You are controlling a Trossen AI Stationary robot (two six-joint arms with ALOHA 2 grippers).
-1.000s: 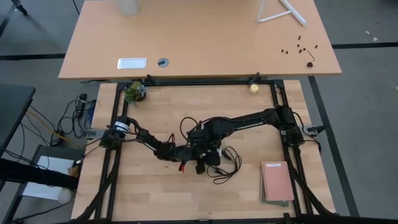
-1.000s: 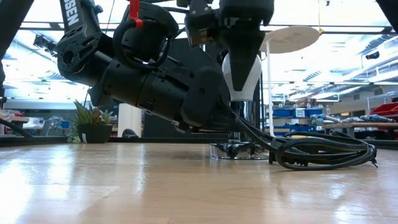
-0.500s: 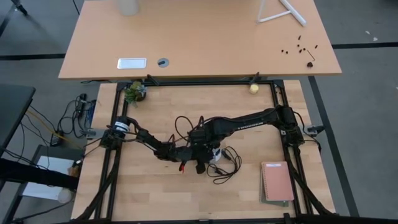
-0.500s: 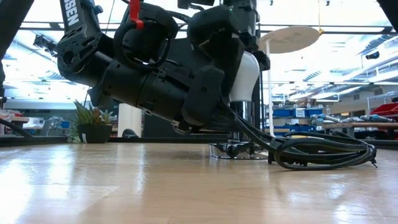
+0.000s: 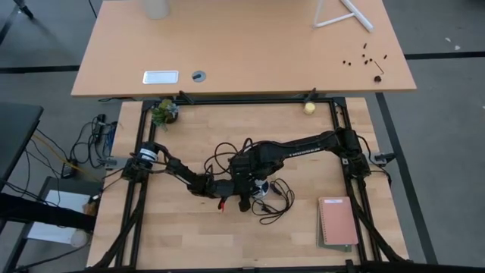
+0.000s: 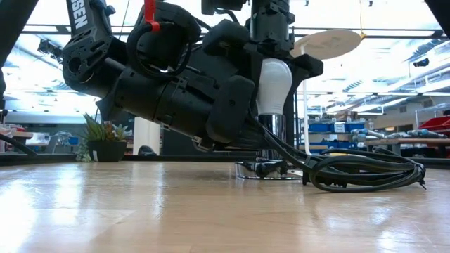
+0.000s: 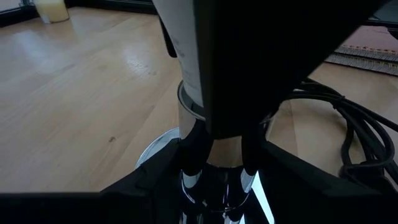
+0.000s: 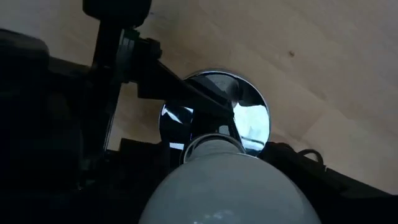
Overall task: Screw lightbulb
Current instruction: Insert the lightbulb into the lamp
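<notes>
Lightbulb (image 6: pixel 273 86) held upright over the round socket (image 8: pixel 214 122) at mid-table.
Left gripper (image 7: pixel 219 163) clamps the socket's neck — right gripper (image 6: pixel 271 49) grips the bulb from above; black cord (image 6: pixel 365 172) coils beside, small plant (image 6: pixel 103 138) beyond.

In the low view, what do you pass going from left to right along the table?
Little potted plant → big dark arm → white lightbulb standing upright over the silver socket → coiled black cord.
</notes>
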